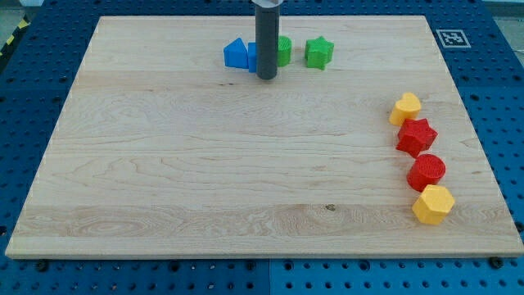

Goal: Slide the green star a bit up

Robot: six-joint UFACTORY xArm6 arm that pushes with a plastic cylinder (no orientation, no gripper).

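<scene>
The green star lies near the view's top, right of centre. My tip is the lower end of the dark rod that comes down from the view's top. It stands left of the star and slightly below it, about a block's width away. The rod hides part of a second green block and part of a blue block. Another blue block sits at the left end of that row.
The wooden board lies on a blue perforated table. At the view's right edge a column runs downward: a yellow heart, a red star, a red round block, a yellow hexagon.
</scene>
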